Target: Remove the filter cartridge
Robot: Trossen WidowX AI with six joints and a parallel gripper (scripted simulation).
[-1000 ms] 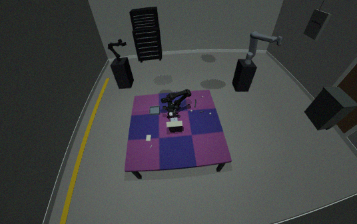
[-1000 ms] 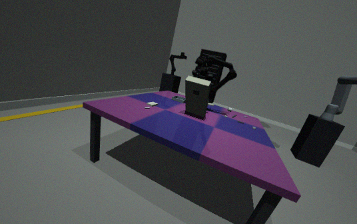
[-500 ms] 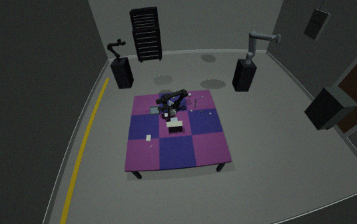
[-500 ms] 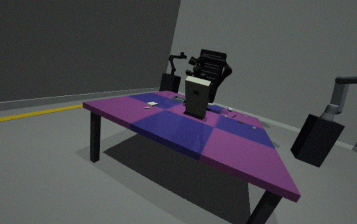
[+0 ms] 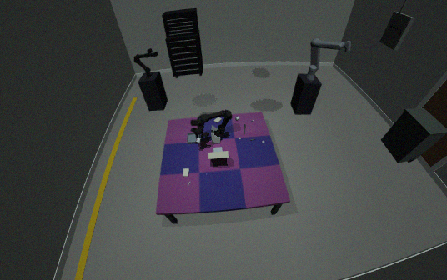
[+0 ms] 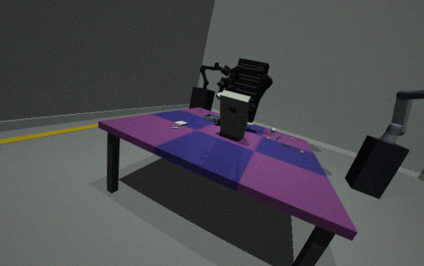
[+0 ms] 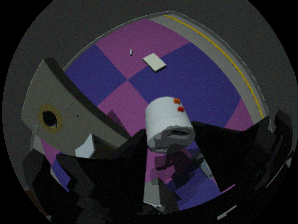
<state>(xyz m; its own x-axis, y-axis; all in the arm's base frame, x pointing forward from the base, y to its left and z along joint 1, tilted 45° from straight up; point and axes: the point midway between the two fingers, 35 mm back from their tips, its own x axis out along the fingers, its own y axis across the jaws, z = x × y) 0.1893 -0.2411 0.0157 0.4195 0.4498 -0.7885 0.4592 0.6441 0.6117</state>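
Table [image 5: 258,187] with a purple-and-blue chequered top fills the middle of the room and carries everything of note. Near its centre stands the upright beige service panel [image 6: 234,115]; in the wrist view its face [image 7: 47,96] shows a dark round opening with a brass-coloured rim [image 7: 49,119], with no cartridge in it. The black arm [image 5: 213,118] bends over the far half of the table behind the panel. Its gripper [image 7: 172,156] is clenched on the filter cartridge [image 7: 166,119], a pale cylinder with two small red marks on its end, held clear of the panel above the chequered top. A small white card [image 7: 153,62] lies further off. No writing or brand is readable anywhere.
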